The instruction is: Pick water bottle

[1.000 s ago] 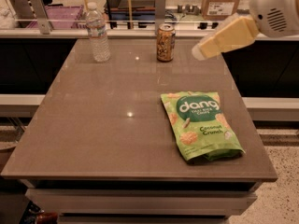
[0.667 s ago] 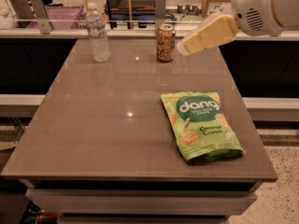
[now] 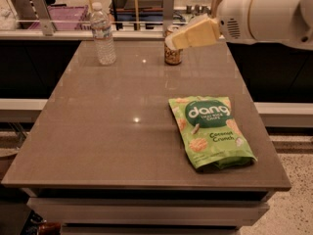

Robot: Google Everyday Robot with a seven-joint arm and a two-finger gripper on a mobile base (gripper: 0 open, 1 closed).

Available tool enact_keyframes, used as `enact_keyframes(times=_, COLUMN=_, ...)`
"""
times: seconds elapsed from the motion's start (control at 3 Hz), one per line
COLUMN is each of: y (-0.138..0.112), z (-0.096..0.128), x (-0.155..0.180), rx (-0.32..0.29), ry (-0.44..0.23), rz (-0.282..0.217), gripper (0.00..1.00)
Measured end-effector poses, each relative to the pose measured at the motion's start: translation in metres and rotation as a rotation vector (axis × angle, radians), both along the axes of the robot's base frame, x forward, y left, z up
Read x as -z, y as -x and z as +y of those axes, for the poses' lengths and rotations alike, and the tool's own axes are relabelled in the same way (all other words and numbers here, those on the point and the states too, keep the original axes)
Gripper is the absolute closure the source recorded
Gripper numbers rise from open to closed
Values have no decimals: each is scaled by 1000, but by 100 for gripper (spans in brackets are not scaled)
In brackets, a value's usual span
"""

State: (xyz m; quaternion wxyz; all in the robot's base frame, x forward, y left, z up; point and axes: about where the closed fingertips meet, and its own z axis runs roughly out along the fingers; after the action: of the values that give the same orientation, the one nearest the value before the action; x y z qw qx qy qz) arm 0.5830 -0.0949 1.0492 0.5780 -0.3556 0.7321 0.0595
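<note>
The water bottle (image 3: 103, 34) is a small clear ribbed bottle with a white cap and a pale label band. It stands upright at the far left of the grey-brown table (image 3: 107, 126). My gripper (image 3: 193, 34) comes in from the upper right on a white arm and hangs above the table's far edge. It is in front of the top of the gold-brown drink can (image 3: 172, 53) and well to the right of the bottle. It holds nothing that I can see.
A green Dang chips bag (image 3: 210, 129) lies flat at the near right of the table. Behind the table runs a counter with a purple bin (image 3: 63, 17) and metal brackets. The floor shows at the lower right.
The arm and gripper have moved left, from right of the can to in front of its top, closer to the bottle. The bottle, can and bag have not moved.
</note>
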Motion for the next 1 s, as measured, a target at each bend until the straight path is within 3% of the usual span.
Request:
enact_keyframes(times=0.67, y=-50, z=22, x=8, rx=-36, ry=-131, rz=-47, gripper=0)
enact_keyframes(times=1.0, y=-74, z=45, x=10, rx=-84, ry=-173, rz=-44, gripper=0)
